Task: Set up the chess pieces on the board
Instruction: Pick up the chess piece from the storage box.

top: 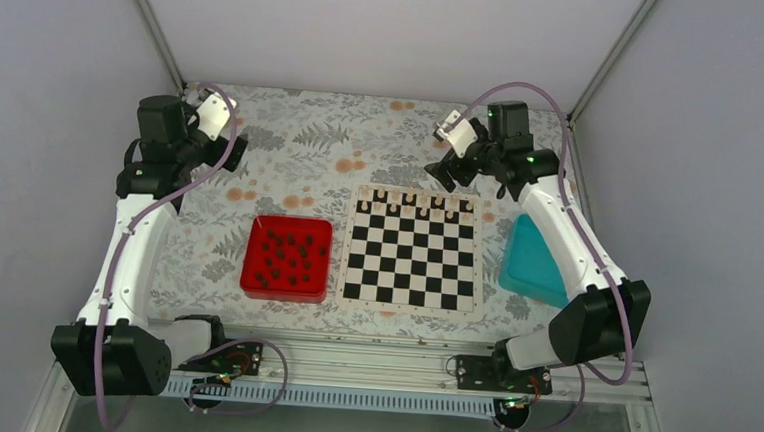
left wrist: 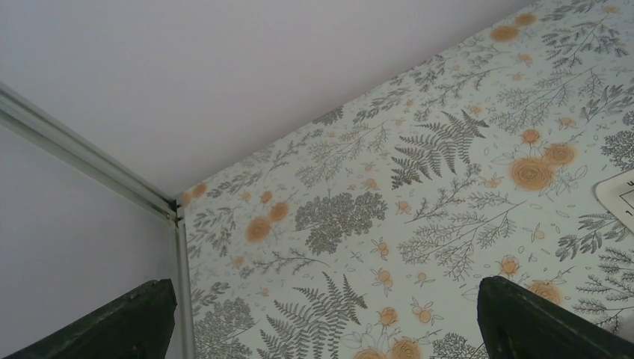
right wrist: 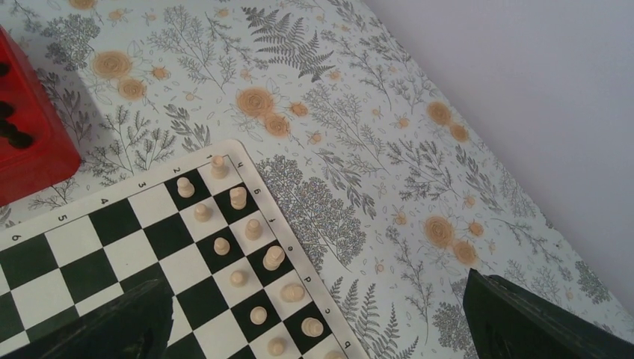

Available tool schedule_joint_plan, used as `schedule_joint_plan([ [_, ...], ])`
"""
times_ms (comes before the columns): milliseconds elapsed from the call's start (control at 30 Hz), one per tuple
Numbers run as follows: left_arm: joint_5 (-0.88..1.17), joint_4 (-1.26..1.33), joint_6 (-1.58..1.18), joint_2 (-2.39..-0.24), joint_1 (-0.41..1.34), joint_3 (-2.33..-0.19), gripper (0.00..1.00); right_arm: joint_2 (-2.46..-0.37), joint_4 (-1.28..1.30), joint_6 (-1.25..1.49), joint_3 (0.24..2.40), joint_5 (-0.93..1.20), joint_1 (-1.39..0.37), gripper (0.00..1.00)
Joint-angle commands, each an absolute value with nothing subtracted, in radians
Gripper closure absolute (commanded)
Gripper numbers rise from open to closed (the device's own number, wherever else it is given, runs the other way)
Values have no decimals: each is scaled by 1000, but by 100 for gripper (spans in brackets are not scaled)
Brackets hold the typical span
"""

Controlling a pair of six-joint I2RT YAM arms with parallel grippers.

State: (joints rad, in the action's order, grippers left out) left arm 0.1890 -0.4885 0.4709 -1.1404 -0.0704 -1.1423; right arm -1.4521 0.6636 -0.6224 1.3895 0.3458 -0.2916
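Floral-print cloth covers the table inside a white-walled enclosure. Left gripper hangs over the far left corner, fingers spread wide, holding nothing. Right gripper hovers just beyond the far edge of the board, fingers likewise spread and holding nothing. The dark chess pieces lie loose in the red tray, just left of the board and nearward of both grippers. Judgement: the left arm is nearer. Piece long axis: too small to tell. Pale pieces occupy the board's far rows. A teal tray sits right of the board, partly behind the right arm.
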Motion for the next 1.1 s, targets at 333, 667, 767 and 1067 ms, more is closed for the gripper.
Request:
schedule_joint_plan([
  [333,204,-454,469,-1119,-75,-1147,0,-1526,729,-612,1496,328,-548,2],
  [667,221,-424,430,-1156,-75,-1154,0,-1795,755,-711,1577,205,-947,28],
  [767,213,-418,421,-1161,-75,-1149,0,-1877,722,-745,1565,124,-1004,33],
  [1067,180,-380,408,-1139,-76,-1121,0,-2024,691,-724,1668,97,-1029,59],
])
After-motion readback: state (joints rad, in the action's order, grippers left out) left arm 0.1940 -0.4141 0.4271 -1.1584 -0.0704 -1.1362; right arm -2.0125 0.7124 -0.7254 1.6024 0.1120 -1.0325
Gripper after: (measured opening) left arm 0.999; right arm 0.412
